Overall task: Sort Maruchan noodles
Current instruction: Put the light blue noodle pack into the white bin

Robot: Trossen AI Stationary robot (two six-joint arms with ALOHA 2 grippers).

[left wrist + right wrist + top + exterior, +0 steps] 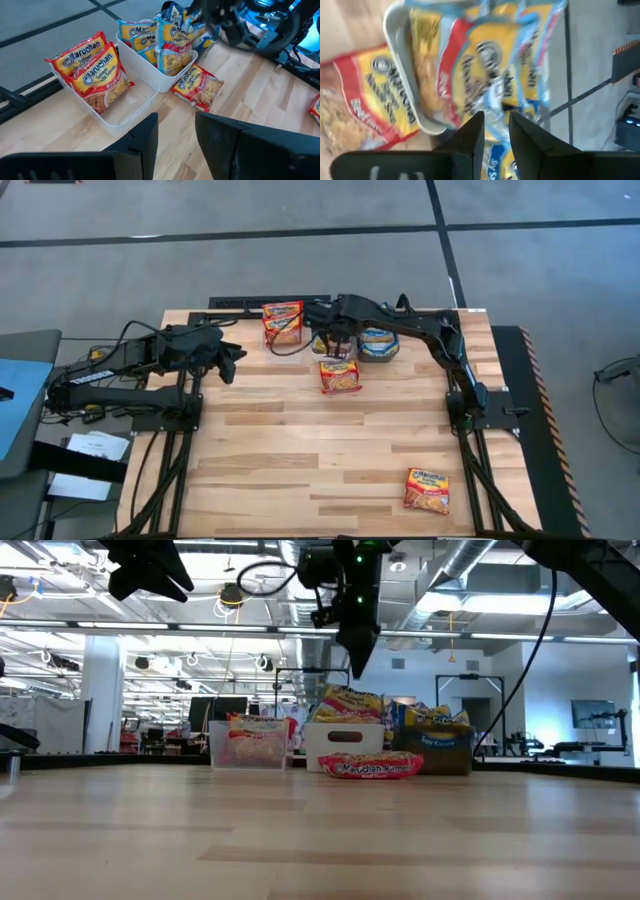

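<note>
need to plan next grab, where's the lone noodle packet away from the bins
In the high view the lone noodle packet lies flat at the table's near right corner, far from the bins.

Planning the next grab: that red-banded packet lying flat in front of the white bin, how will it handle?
The red-banded packet looks thin and probably light. Its glossy wrapper may slip or crinkle under fingers. Lying flat on the table, it should slide rather than roll if nudged.

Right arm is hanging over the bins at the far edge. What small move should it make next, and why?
Probably lift the right gripper clear of the white bin and swing toward the red-banded packet lying flat on the table beside it. Its fingers hold nothing, that packet is the nearest one still unsorted, and the left gripper hangs idle off to the side.
</note>
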